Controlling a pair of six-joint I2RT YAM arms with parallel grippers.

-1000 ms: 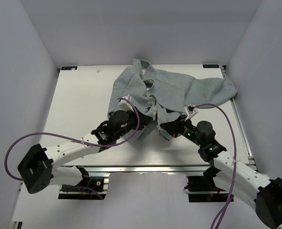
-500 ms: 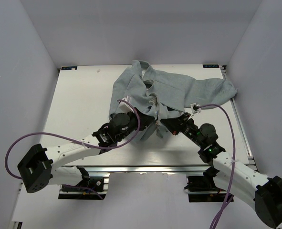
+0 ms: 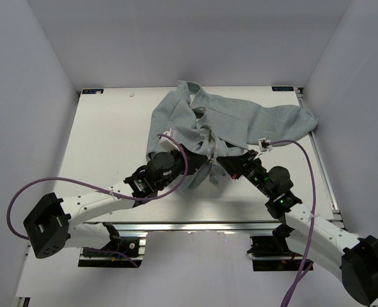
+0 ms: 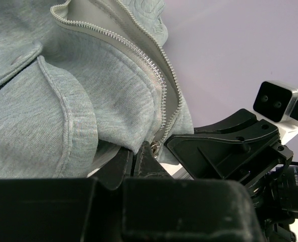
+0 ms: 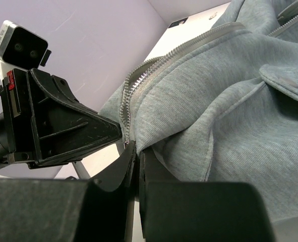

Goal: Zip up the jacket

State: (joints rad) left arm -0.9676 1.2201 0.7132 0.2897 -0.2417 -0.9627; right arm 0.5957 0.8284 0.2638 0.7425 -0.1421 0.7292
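Two claws are meeting at the jacket, aren't they? Where is it lying? — Ines

It is lying crumpled on the table, bunching from the middle toward the far right corner, with one sleeve stretching toward the right edge. Its bottom hem is facing the arms. — Tomas

What is the left gripper doing? — Ines

It is reaching in from the left and clenching on the hem, right where the zipper is ending. On the left wrist camera its fingers are pressing together, with grey-green fleece bulging over them and the silver teeth running down into the pinch. — Tomas

And the right gripper? — Ines

It is reaching in from the right and grasping the lower edge of the other front panel. On the right wrist camera its fingers are squeezing shut on the fabric, and a row of teeth is curving down into them. A pocket flap is lying flat on the fleece off to the right. — Tomas

Are the two claws touching? — Ines

From above they are sitting just beside each other, tips facing; I cannot tell whether they are touching. Each wrist camera is showing the other claw close opposite. — Tomas

Is the zipper looking closed? — Ines

No. Two rows of teeth are running apart up the front, and pale lining is showing between them higher up. — Tomas
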